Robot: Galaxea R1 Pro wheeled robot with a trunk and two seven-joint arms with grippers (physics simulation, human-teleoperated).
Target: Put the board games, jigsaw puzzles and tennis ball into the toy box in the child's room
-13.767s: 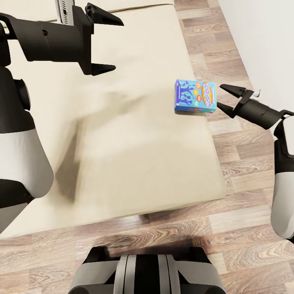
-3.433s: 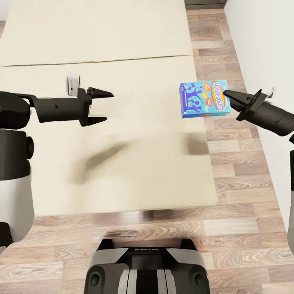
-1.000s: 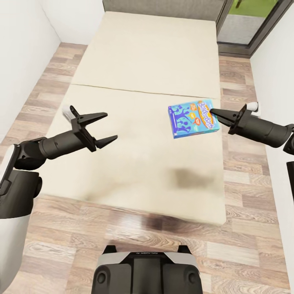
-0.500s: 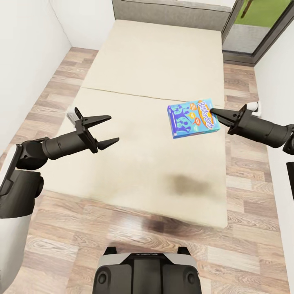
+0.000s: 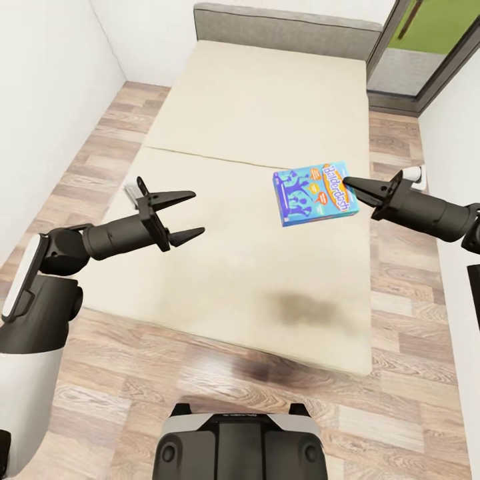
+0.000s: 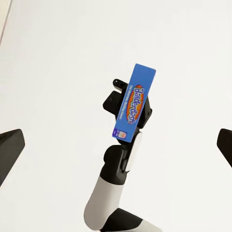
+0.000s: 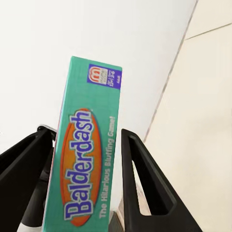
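Above the wide low bed with its plain beige mattress [image 5: 220, 220] and grey padded headboard [image 5: 287, 27]: one flat blue printed cardboard board game box marked "Balderdash" [image 5: 315, 194], lifted clear of the mattress near the bed's right edge, its dark shadow lying on the mattress closer to the foot. Right gripper [image 5: 360, 190], black, two pointed fingers: clamped on the box's right edge; in the right wrist view the teal side panel with the orange "Balderdash" oval [image 7: 84, 169] sits between the two black fingers [image 7: 142, 183]. Left gripper [image 5: 188, 215], black, on a dark forearm: fingers spread wide apart, holding nothing, poised over the left half of the mattress, well apart from the box. Left wrist view: the box seen edge-on [image 6: 135, 102], held at the end of the right arm against a white wall. Surroundings: light wood-plank floor [image 5: 400, 347], white walls, robot base at the foot of the bed [image 5: 237, 447].
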